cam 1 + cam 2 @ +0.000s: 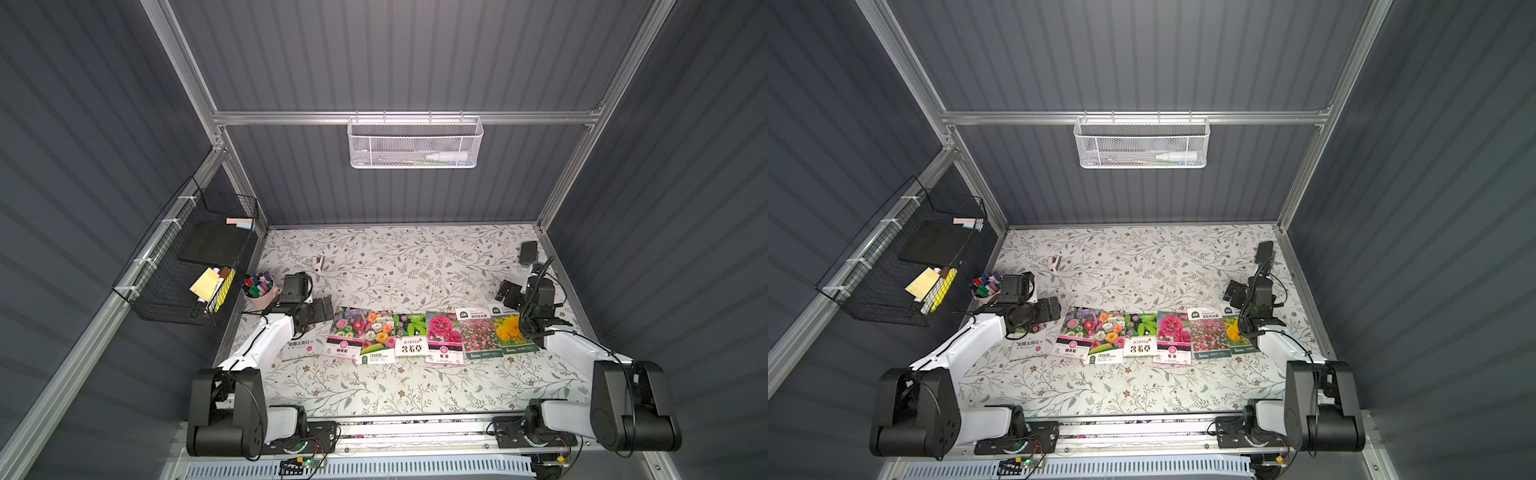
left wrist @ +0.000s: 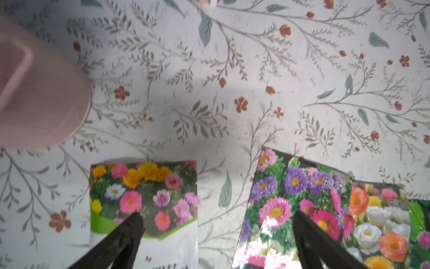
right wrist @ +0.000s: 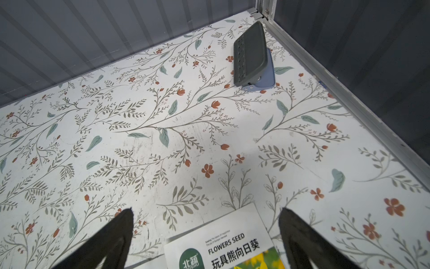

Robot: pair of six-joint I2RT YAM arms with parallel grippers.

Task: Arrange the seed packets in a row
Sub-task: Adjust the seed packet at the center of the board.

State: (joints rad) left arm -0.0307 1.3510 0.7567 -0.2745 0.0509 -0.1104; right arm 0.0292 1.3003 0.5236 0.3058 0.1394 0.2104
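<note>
Surface: a floral-printed table is sitting inside a dark grey ribbed enclosure with an aluminium frame.
Seed packets: seven seed packets are lying flat in one line across the table, a little nearer the arm bases than the back wall, in both top views.
Progress: by my judgement the row is looking all but finished, and no packet is lying outside the line.
Left to do: the aster packet, the rose packet and the green-leaf packet are overlapping at their edges and tilting slightly. The leftmost packet is sitting apart across a gap. Evening these out is the only work I am seeing.
Left gripper: the left gripper is hanging over that gap with its fingers spread wide, gripping nothing.
Right gripper: the right gripper is hovering by the far edge of the yellow-flower packet, jaws wide and empty.
Edges: the left end is lying near the pink marker cup and partly under the left arm. The right end is running under the right arm, with bare table between it and the side rail.
Open room: broad bare table is stretching behind the row, with only a dark hole punch in the far right corner. A free band is running along the near side too.
</note>
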